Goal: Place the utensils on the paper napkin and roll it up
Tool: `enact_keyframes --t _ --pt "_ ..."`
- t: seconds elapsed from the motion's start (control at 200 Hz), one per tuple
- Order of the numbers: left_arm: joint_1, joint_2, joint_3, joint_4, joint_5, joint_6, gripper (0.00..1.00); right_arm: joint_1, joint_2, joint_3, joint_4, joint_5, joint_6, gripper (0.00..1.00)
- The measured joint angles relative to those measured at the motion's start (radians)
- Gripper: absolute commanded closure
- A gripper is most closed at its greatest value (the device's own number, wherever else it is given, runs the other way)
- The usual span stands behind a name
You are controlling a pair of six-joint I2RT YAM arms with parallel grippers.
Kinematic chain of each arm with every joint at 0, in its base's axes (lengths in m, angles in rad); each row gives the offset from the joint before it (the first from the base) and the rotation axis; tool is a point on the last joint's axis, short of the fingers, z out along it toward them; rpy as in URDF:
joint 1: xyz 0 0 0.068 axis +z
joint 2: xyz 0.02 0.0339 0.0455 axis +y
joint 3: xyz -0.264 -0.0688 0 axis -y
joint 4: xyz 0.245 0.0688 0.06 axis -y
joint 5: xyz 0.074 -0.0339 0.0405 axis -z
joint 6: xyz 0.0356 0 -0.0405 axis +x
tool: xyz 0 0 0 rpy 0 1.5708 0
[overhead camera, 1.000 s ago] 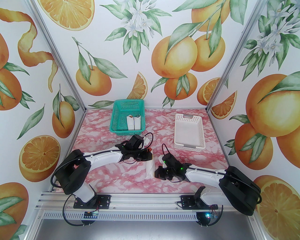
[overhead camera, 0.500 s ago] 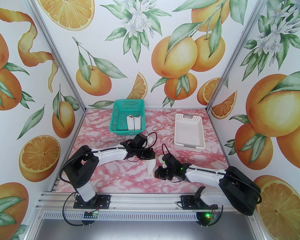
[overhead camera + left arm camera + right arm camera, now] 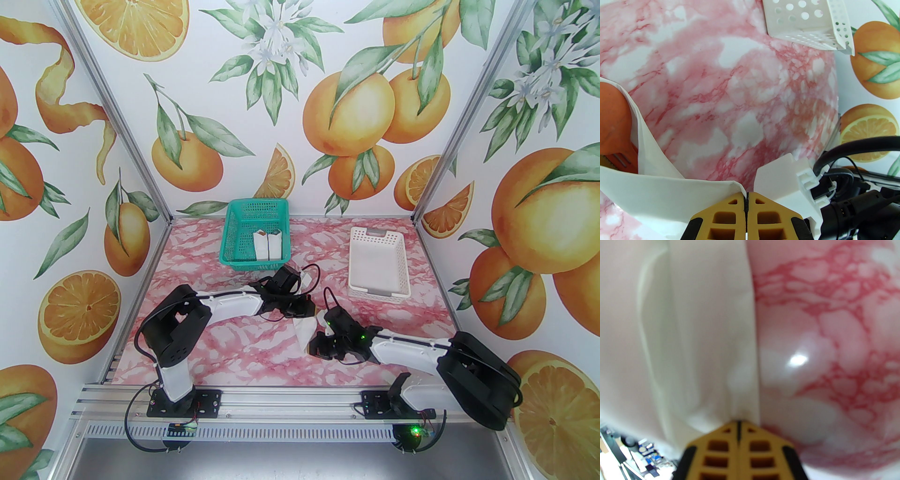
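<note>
Pink marble table (image 3: pixel 225 337) carries everything. We take the white basket (image 3: pixel 378 262) as reference, toward the far right of the table. Green basket (image 3: pixel 255 234) sits left of the white basket, well apart, a bit farther back. The paper napkin (image 3: pixel 303 330) is on the near-left side of the white basket, between the two wrists, folded up off the table into a loose wrap. Left gripper (image 3: pixel 745 195) has its jaws pressed together on a creased napkin corner. Right gripper (image 3: pixel 738 422) is also clamped, pinching the napkin's edge at its near end, farther from the white basket. Inside the fold, left wrist view: orange spoon (image 3: pixel 611 117) bowl and fork (image 3: pixel 623 160) tines; the knife we cannot make out. Two white wrapped bundles (image 3: pixel 268 246) stand in the green basket, left of the white basket.
</note>
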Motion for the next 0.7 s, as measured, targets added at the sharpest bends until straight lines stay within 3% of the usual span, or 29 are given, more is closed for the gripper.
enact_keyframes --t 0.265,0.42,0.7 --pt "0.0 0.043 0.005 0.013 0.003 0.003 0.94 0.0 0.0 0.0 0.0 0.0 0.0 1.0" --pt "-0.001 0.064 0.005 0.027 0.003 0.003 0.95 0.0 -0.015 0.0 -0.007 0.002 0.003 0.94" --pt "-0.002 0.079 0.002 0.039 -0.002 0.003 0.96 -0.013 -0.206 -0.016 -0.045 0.019 0.034 0.82"
